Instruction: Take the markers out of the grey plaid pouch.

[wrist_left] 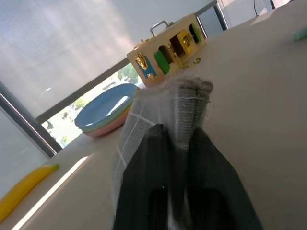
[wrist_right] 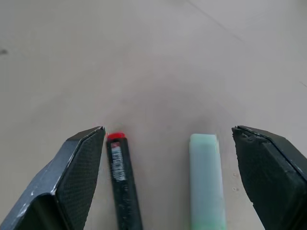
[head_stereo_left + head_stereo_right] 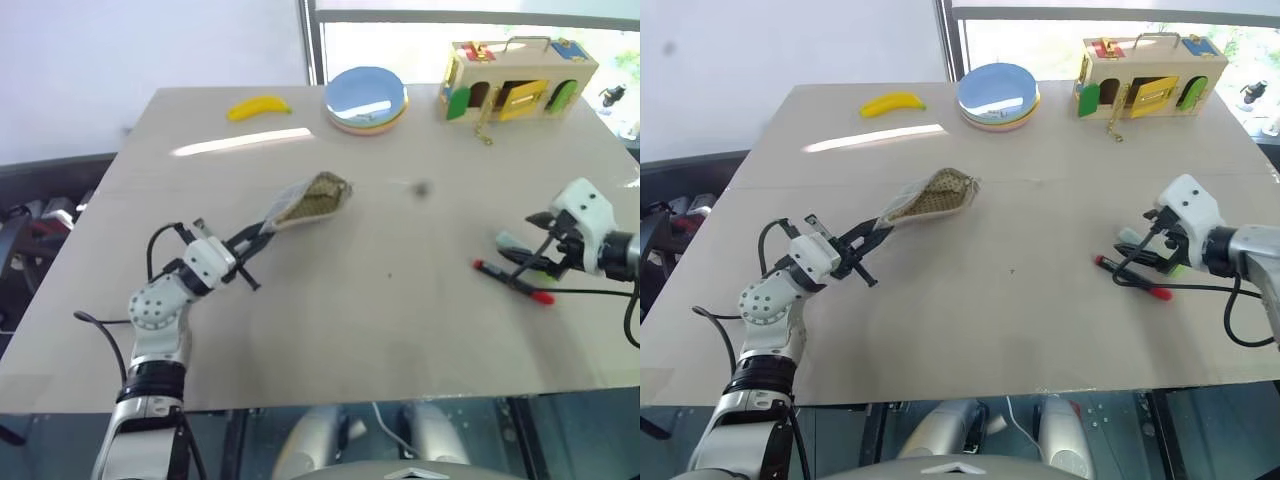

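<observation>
left hand [image 3: 262,229]: clamping the grey plaid pouch [image 3: 312,198] above the bench [image 3: 330,320] | right hand [image 2: 172,167]: fingers standing apart, wrist view showing both markers, red-capped marker [image 2: 122,179] and pale green marker [image 2: 205,179], lying between them

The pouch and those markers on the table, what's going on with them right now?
The left gripper holds the grey plaid pouch by one end, lifted off the table with its open mouth pointing away. The right gripper is open over two markers lying side by side on the table: a dark marker with a red tip and a pale green marker. Both markers are out of the pouch.
</observation>
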Motion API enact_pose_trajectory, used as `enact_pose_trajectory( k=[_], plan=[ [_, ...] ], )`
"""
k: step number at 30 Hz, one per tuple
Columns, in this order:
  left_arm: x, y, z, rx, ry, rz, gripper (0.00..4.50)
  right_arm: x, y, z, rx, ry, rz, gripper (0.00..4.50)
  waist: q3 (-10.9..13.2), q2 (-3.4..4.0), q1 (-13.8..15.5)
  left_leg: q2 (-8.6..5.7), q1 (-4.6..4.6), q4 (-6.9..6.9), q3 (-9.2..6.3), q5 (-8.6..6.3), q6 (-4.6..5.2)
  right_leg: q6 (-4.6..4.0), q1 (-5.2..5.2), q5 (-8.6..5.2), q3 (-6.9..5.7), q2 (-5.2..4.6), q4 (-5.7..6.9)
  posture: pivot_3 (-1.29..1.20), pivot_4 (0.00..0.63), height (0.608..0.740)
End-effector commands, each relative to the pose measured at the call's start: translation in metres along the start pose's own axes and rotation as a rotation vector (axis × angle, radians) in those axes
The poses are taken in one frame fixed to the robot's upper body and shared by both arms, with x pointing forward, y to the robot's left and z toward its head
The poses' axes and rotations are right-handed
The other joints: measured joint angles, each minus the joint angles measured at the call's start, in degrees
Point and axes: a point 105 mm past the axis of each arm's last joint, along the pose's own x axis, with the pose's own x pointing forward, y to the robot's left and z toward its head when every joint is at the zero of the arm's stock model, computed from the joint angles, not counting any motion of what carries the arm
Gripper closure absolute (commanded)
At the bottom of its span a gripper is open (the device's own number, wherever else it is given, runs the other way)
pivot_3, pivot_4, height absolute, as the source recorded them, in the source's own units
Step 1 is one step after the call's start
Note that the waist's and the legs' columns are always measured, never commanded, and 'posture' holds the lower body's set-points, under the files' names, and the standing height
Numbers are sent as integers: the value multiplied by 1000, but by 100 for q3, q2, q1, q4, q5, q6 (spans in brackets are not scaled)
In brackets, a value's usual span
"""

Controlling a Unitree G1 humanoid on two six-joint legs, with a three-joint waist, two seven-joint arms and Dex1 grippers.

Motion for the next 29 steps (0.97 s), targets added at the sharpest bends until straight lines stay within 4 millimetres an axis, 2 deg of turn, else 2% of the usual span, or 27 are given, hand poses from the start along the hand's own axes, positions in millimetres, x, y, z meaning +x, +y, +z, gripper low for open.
enact_pose_trajectory(
  k=[1,5,8,10,12,13,16,19,21,25,29],
  plan=[
    [-13,1,-8,63,109,-59,2660,-16,26,12,33,-95,85,143,-1,-2,3,0,0,1,-2,0,0,0,0,0,-1,0,0,0,150,740],
    [-29,4,-15,77,208,-68,2660,-25,53,1,122,-97,166,143,0,0,-10,1,2,-5,-1,-1,2,0,2,0,2,1,-3,0,150,740],
    [-43,8,-16,111,284,-44,2660,-34,78,-17,230,-73,245,143,-1,-1,0,0,8,-1,0,-2,3,0,7,0,4,0,1,0,150,740],
    [-49,8,-13,24,297,-7,2660,-39,86,-28,271,-64,258,143,-1,-1,4,2,11,-3,-2,-3,4,0,9,0,2,0,1,0,150,740],
    [-62,-4,-16,-164,371,-3,2660,-43,93,-46,316,-62,246,143,-1,-1,0,2,11,-4,-1,-4,6,0,11,0,2,0,1,0,150,740],
    [-67,-12,-9,-234,368,-17,2660,-46,97,-55,329,-60,245,143,-2,-3,-4,2,8,-3,0,-5,7,0,9,0,3,-1,1,0,150,740],
    [-81,-35,15,-363,339,-73,2660,-52,96,-75,343,-76,196,143,-1,1,-29,4,12,-9,10,-7,9,1,8,-1,14,1,-2,0,150,740],
    [-101,-54,19,-409,381,-114,2660,-59,90,-99,296,-6,146,143,0,2,-18,7,35,-8,19,-12,16,0,27,-1,21,0,0,0,150,740],
    [-113,-58,21,-463,396,-108,2660,-65,86,-109,273,11,138,143,7,9,4,9,91,-20,25,-33,32,-1,77,-6,20,-3,-10,0,150,740],
    [-126,-61,21,-468,424,-111,2660,-73,73,-113,247,-31,114,143,7,9,9,17,108,-22,18,-41,17,-18,106,-18,8,-1,-23,0,150,740],
    [-127,-60,23,-472,414,-106,2660,-77,70,-113,250,-50,125,143,6,9,6,16,105,-19,18,-29,39,-1,107,-7,8,1,-35,0,150,740]
  ],
)
